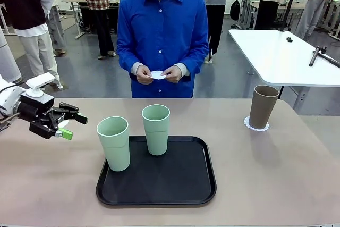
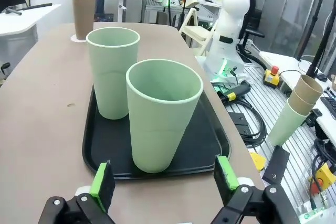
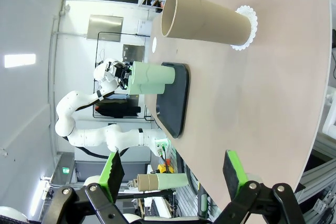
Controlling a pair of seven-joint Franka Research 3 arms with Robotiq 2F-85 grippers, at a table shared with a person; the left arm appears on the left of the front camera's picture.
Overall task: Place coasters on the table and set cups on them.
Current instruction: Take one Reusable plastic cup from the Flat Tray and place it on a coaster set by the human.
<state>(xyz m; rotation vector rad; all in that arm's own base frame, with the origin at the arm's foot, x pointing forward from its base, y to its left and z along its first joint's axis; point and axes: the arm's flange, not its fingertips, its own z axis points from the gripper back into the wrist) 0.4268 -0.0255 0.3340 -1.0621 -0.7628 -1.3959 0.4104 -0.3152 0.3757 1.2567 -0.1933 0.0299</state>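
Note:
Two mint green cups stand on the black tray point(image 1: 186, 184): one at its left edge point(image 1: 113, 143), one farther back point(image 1: 156, 129). At the table's point(image 1: 276, 174) far right, the brown cup point(image 1: 263, 107) rests on a coaster point(image 1: 256, 125). The person's hands hold another coaster point(image 1: 158, 75). My left gripper point(image 1: 73, 126) hovers open, left of the tray. In the left wrist view my gripper point(image 2: 164, 181) faces the near mint cup point(image 2: 164, 114), empty. My right gripper point(image 3: 173, 171) is open and empty, well back from the brown cup point(image 3: 205, 22) and its coaster point(image 3: 249, 27).
A white table point(image 1: 281, 57) stands beyond the far right corner. Spare stacked cups point(image 2: 299, 108) lie off the table's robot side, by cables and the right arm's base point(image 2: 231, 30). The person stands at the far edge, centre.

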